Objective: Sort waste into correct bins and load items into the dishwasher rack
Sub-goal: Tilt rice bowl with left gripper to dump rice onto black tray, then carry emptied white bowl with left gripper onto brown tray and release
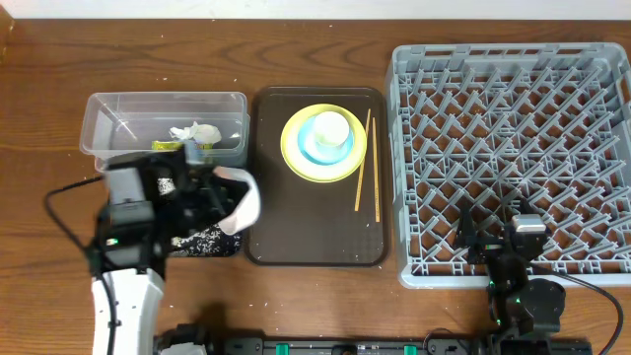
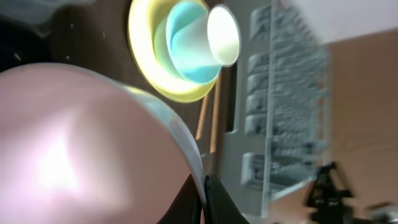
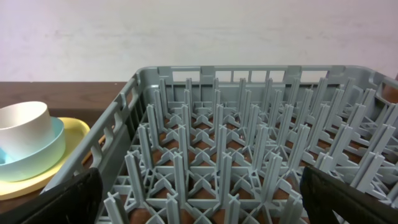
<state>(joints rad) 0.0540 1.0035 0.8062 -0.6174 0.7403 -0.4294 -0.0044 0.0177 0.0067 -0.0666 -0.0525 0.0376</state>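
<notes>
Overhead view: the dishwasher rack [image 1: 513, 148] lies right of the serving tray [image 1: 315, 222]. The pale pinkish-white bowl [image 2: 74, 155] is held tilted above the black tray [image 1: 207, 242], just left of the serving tray. Any rice in it should be tipped out fully there before racking. The left gripper [image 1: 209, 185] is clenched on the bowl's rim. The right gripper [image 1: 496, 237], well right of the serving tray, is spread wide and grasps nothing.

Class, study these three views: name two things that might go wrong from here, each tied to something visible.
1. The left claw pinches only the rim of the pale bowl, tilted above the black tray; it might slip and fall.
2. Swung toward the rack, the bowl could clip the cup stacked on the yellow plate.
</notes>
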